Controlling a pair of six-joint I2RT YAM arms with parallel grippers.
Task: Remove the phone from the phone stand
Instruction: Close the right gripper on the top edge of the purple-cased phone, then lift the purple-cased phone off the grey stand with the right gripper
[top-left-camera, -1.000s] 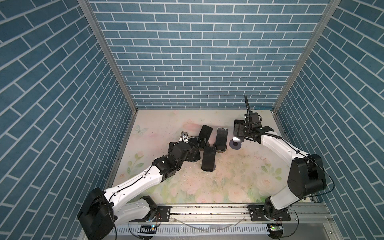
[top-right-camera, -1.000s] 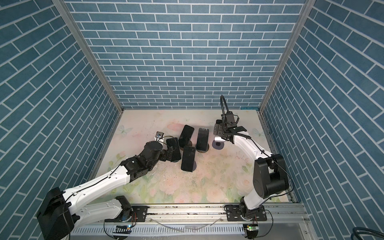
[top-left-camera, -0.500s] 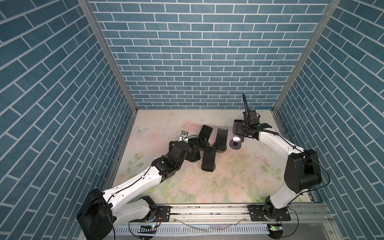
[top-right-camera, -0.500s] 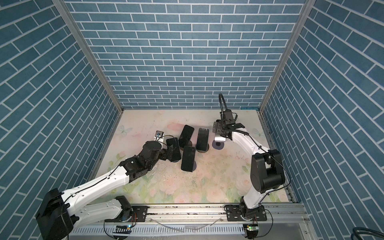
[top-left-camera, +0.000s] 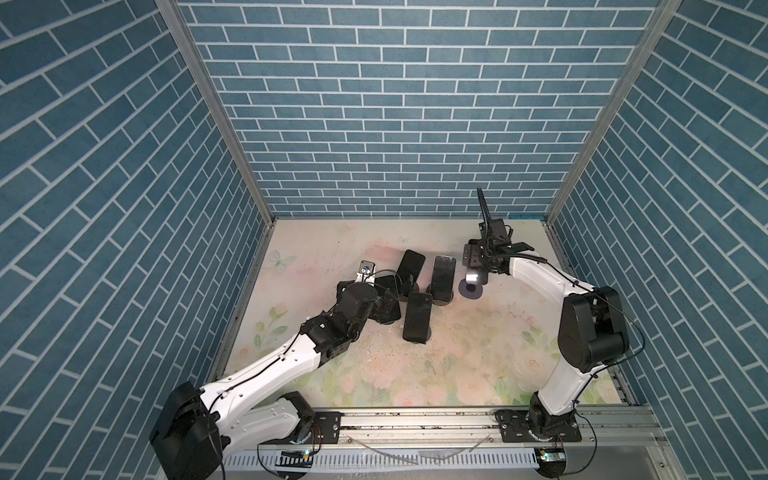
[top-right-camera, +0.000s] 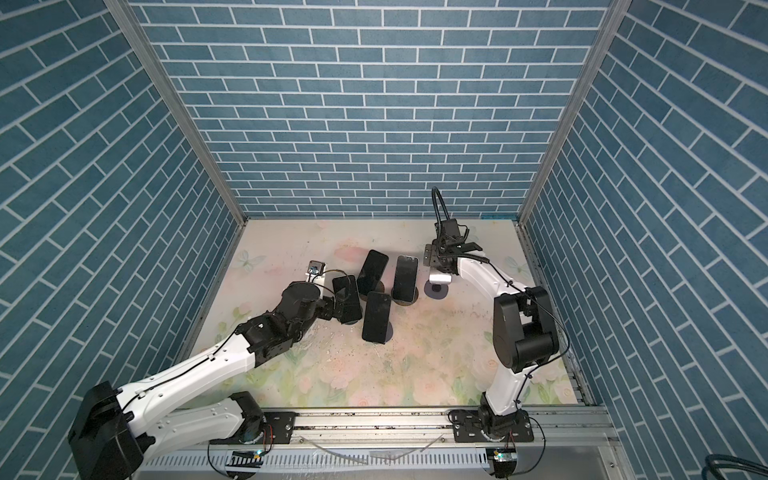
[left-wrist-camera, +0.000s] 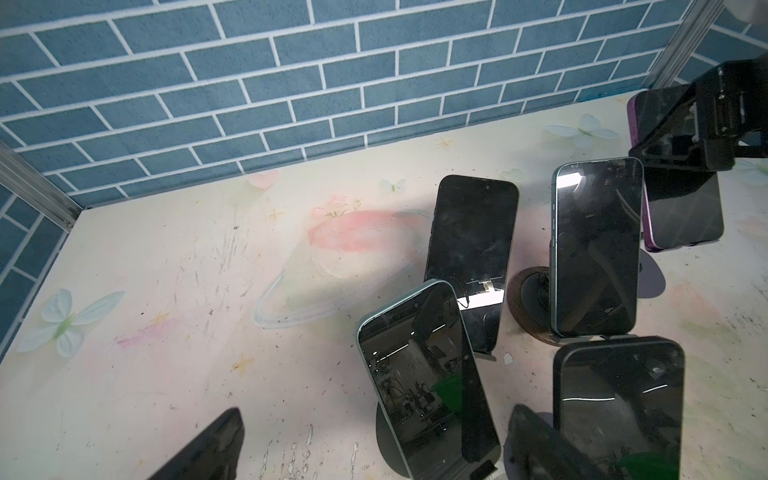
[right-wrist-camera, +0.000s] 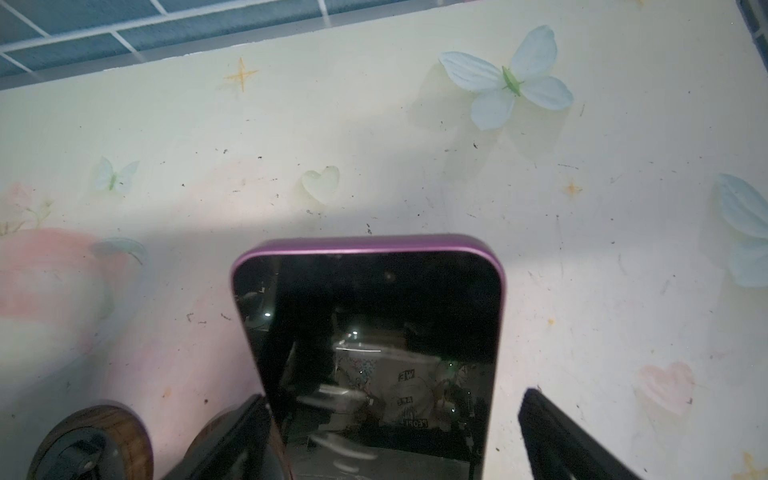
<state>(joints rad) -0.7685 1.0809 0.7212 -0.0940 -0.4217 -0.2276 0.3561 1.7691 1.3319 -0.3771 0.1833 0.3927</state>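
Note:
A purple-edged phone (right-wrist-camera: 374, 332) leans on its stand, whose grey round base (top-left-camera: 470, 291) shows in both top views. My right gripper (right-wrist-camera: 392, 397) straddles this phone, open. One finger (right-wrist-camera: 245, 436) touches the phone's edge, and the other finger (right-wrist-camera: 557, 436) stands apart from it. In a top view the right gripper (top-left-camera: 478, 262) hides most of the phone. The left wrist view shows the purple phone (left-wrist-camera: 681, 212) under that gripper. My left gripper (left-wrist-camera: 374, 411) is open around a teal-edged phone (left-wrist-camera: 424, 374) on a dark stand.
Three more dark phones stand on stands mid-table: one (top-left-camera: 410, 268) at the back, one (top-left-camera: 444, 276) beside the purple phone's stand, one (top-left-camera: 417, 316) nearer the front. A wooden stand base (right-wrist-camera: 91, 440) lies close to my right gripper. Brick walls enclose the table.
My right gripper has shifted slightly leftward and toward the back wall over the purple phone. The left arm has hardly moved.

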